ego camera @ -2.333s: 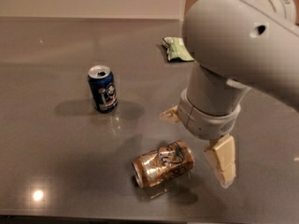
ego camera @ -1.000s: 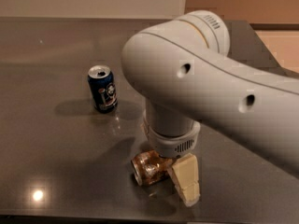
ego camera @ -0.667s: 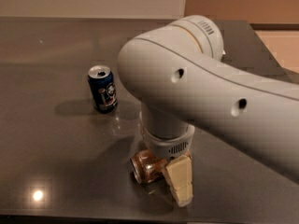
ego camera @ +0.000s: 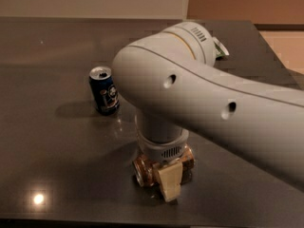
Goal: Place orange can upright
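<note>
Sitting over orange can (ego camera: 142, 171): end effector (ego camera: 167, 175)

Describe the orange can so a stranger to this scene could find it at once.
On the dark grey table, follow the big white arm down to its gripper near the front edge. The orange can lies on its side under that gripper, partly hidden. Unlike the upright dark blue can farther back, it is shiny copper-orange and tipped over.

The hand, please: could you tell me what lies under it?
The orange can lies on its side on the table beneath the hand; its middle is covered.
</note>
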Controlling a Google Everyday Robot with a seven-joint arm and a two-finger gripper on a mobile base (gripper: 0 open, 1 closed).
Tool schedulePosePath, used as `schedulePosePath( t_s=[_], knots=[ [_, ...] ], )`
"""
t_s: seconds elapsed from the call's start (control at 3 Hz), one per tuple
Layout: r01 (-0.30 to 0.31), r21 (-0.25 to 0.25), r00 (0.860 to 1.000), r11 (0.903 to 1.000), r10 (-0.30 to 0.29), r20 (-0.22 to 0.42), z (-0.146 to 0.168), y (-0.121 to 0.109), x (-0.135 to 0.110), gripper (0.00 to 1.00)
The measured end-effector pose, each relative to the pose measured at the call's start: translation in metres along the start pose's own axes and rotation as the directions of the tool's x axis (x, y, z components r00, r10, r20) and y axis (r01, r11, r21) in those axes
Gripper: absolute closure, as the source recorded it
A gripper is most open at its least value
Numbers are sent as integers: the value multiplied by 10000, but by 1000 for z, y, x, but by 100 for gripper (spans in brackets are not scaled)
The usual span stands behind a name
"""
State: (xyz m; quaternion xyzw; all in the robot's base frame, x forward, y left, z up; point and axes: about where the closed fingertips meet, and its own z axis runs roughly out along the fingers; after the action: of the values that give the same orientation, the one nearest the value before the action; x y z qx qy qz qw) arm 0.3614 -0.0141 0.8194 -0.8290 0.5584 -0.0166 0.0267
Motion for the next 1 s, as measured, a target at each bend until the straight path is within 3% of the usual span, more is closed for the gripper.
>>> schedulePosePath(
  t_s=[0.67,1.0],
  knots=[
    [195,135,9991,9997,-201,387,-10,-7,-14,64],
    [465,395,9942,9981,-501,953,-22,-16,-23,87]
  ],
)
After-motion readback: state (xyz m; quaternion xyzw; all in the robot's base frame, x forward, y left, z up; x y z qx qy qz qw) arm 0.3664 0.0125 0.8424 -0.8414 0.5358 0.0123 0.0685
